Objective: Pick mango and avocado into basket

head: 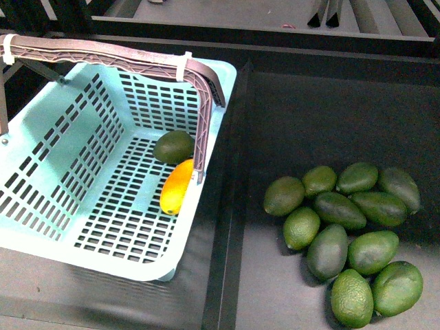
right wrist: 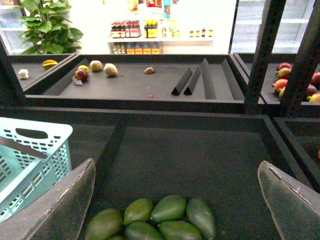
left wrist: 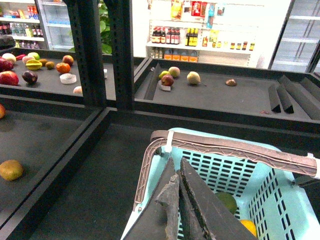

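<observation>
The basket point(head: 48, 206) is sitting left of a dark divider, its handle point(head: 124, 58) arching over the avocado point(head: 173, 146) and mango point(head: 177, 185) touching inside. Spare avocados point(head: 344, 234) are crowding the right tray. Left gripper point(left wrist: 179, 200) is pinched closed, empty; right gripper point(right wrist: 175, 200) is gaping wide, empty.

You are looking at a shop, a grocery's produce section. Dark display trays point(right wrist: 165, 150) hold loose fruit: a heap of avocados point(head: 344, 234) in one, apples and pears in others. A plastic shopping basket point(head: 62, 172) stands by, and bright shelves of bottles point(left wrist: 175, 36) line the back wall beside glass-doored coolers point(left wrist: 300, 30).
</observation>
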`<state>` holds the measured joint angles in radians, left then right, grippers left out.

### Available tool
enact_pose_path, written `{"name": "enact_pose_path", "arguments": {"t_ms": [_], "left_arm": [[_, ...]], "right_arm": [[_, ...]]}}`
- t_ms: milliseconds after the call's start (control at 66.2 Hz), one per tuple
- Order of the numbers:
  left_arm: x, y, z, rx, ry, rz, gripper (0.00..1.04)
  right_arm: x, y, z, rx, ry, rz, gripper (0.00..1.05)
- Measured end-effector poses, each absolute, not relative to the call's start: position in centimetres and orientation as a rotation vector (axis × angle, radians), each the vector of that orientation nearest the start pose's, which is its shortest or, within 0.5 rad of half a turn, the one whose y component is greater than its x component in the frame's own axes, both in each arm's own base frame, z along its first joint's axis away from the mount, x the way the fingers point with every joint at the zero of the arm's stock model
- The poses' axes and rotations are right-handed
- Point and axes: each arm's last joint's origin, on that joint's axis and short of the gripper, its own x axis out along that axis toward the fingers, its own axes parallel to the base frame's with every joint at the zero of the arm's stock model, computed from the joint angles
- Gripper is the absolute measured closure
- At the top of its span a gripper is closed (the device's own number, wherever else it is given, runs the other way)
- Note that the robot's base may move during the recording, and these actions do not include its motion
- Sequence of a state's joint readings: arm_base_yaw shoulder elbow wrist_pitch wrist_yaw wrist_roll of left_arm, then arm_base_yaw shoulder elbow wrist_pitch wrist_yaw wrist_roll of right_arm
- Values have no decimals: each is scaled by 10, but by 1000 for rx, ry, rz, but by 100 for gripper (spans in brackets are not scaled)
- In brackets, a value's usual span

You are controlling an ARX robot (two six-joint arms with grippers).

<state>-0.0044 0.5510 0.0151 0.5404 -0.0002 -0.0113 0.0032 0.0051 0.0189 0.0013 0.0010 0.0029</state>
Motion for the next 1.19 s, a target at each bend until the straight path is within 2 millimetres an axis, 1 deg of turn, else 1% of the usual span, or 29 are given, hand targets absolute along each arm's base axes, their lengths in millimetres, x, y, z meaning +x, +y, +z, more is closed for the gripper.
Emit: {"name": "enact_pose_path", "arguments": {"t_ms": [377,770,830,876,1193], "left_arm": [[118,-1,172,-11,-15,-4,103],[108,0,171,-11,-15,-4,103],[102,0,167,-11,17,-4,103],[98,0,168,-11,0,-4,103],[97,0,168,-11,-10,-4,103]], "right_arm": [[97,0,170,3,-15,2,9],[97,0,170,3,-15,2,9],[97,0,170,3,-15,2,9],[97,0,170,3,-15,2,9],[97,0,170,3,-15,2,9]]}}
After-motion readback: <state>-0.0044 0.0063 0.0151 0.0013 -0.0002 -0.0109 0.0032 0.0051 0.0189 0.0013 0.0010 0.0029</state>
